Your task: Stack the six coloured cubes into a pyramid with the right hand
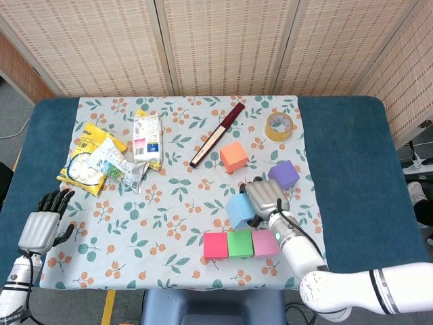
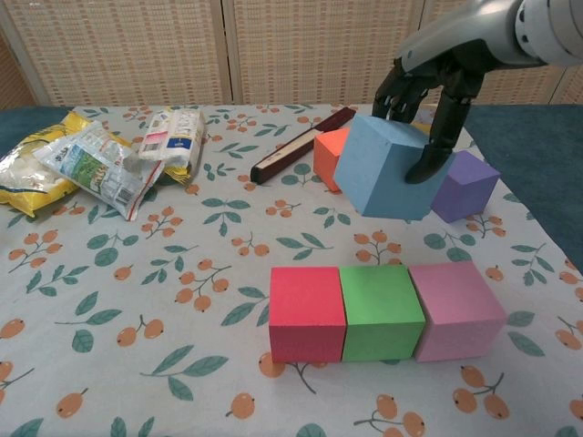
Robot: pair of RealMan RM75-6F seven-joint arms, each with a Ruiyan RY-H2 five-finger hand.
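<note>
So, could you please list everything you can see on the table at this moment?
Blue cube: 1, blue, in the air, tilted, held by the right hand.
Base row: 3 cubes, red cube, green cube, pink cube, touching, near edge.
Orange cube: 1, orange, centre.
Purple cube: 1, purple, right of the orange cube.
Tape roll: 1, yellowish, far right.
Folded fan: 1, dark red, far centre.
Snack packets: several, yellow and white, far left.
Tablecloth: 1, floral.
Left hand: open, left edge.
Right hand: grips the blue cube.
</note>
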